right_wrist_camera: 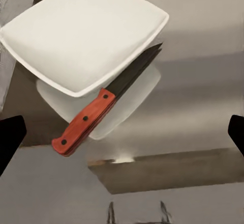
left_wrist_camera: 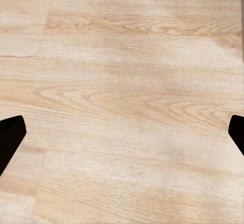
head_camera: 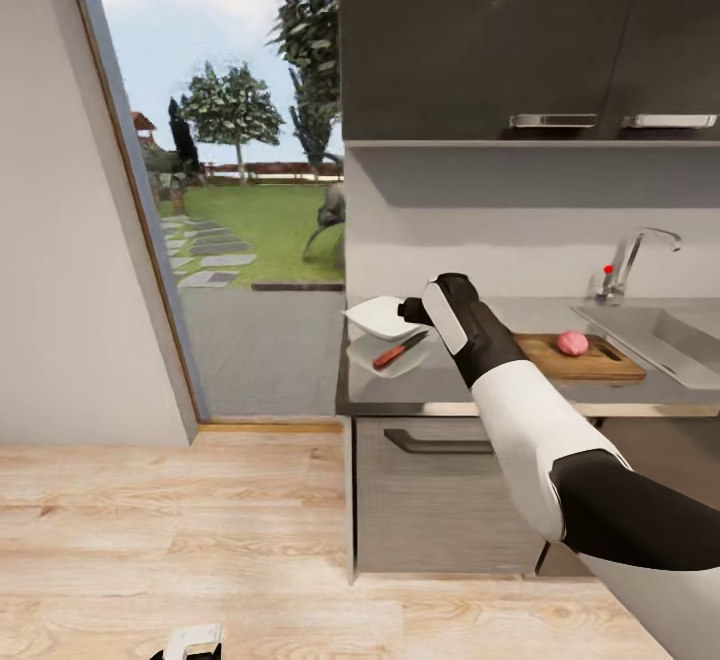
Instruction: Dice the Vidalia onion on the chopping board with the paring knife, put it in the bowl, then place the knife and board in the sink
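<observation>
Your onion (head_camera: pixel 572 342) is already out of the sink (head_camera: pixel 668 338) and sits whole on the chopping board (head_camera: pixel 580 358), just left of the basin on the bench (head_camera: pixel 640 392). Nothing is diced yet, so cutting, filling the bowl (head_camera: pixel 384 316) and putting the knife (head_camera: pixel 399 350) and board into the sink all remain.

Your right pincer (right_wrist_camera: pixel 122 132) reaches over the bench's left end, above the knife. Its jaws are spread wide, tips at the edges of the wrist view, gripping nothing. The red-handled knife lies below it, blade tip just beside the bowl's edge; I'd judge picking it up is the step in hand.

Your left pincer (left_wrist_camera: pixel 122 135) hangs low over the wooden floor (left_wrist_camera: pixel 122 56), likewise wide apart and empty.
</observation>
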`<state>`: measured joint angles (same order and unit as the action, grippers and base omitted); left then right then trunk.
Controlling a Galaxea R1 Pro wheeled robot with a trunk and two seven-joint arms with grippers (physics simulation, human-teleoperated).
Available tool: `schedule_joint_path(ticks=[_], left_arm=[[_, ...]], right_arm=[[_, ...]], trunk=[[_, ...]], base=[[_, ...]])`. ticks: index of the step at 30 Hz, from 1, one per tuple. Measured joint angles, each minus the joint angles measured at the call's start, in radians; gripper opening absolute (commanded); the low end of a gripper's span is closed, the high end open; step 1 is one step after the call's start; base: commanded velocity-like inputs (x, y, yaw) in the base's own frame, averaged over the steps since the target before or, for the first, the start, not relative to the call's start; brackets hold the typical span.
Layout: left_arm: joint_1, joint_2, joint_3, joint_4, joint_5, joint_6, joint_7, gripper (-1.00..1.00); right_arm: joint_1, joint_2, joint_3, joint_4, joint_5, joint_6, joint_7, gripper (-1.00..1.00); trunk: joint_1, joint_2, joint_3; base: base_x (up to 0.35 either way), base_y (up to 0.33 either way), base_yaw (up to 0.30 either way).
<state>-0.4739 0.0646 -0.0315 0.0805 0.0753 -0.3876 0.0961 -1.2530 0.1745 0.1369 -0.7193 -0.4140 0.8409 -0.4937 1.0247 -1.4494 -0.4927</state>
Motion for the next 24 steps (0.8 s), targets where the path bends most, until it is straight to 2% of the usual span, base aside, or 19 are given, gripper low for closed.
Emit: schedule_joint_path(ticks=[7, 24], left_arm=[[0.0, 0.0, 0.0, 0.0, 0.0, 0.0, 0.0, 1.0], [0.0, 0.0, 0.0, 0.0, 0.0, 0.002, 0.0, 1.0]], right_arm=[[0.0, 0.0, 0.0, 0.005, 0.0, -0.002, 0.0, 1.0], [0.001, 0.0, -0.001, 0.046, 0.002, -0.023, 0.0, 1.0]], trunk=[[0.0, 0.0, 0.0], [0.0, 0.0, 0.0]], base=[[0.067, 0.067, 0.0], [0.023, 0.003, 0.0]])
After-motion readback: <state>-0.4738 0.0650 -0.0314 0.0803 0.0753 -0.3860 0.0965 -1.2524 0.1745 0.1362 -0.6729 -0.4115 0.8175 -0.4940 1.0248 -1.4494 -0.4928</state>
